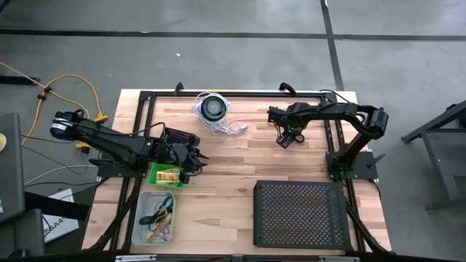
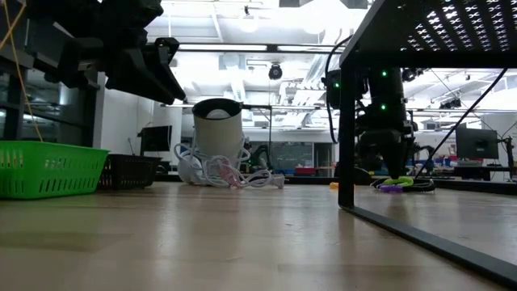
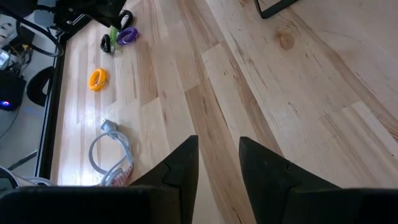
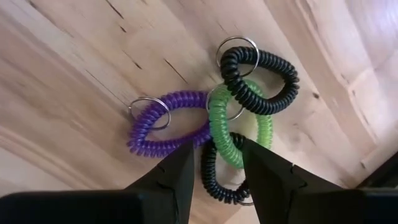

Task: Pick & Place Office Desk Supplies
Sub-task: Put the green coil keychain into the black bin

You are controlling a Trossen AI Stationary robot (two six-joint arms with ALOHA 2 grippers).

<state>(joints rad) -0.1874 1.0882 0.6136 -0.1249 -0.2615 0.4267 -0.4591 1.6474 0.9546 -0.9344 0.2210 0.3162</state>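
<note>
Right gripper fills the near edge of its wrist view, fingers parted with nothing between them, poised directly over a cluster of coil key rings: a green coil in the middle, a purple coil to one side, a black coil beyond and a second black coil passing under the gap between the fingers. Green's long axis runs away from the gripper, roughly in line with the gap, so a straight descent looks likely to straddle it or the black loop crossing it

High view: the right gripper hangs above the table's far right part, on the cluster; the left gripper sits just right of the green basket, with a clear bin of bands nearer the front. The right arm is plainly the nearer one to the coils

Low view: the coils lie on the tabletop under the right gripper, behind the tray's edge

Left wrist view: the left gripper is slightly parted and empty, over bare wood; an orange coil lies well apart, the purple coil farther off
</note>
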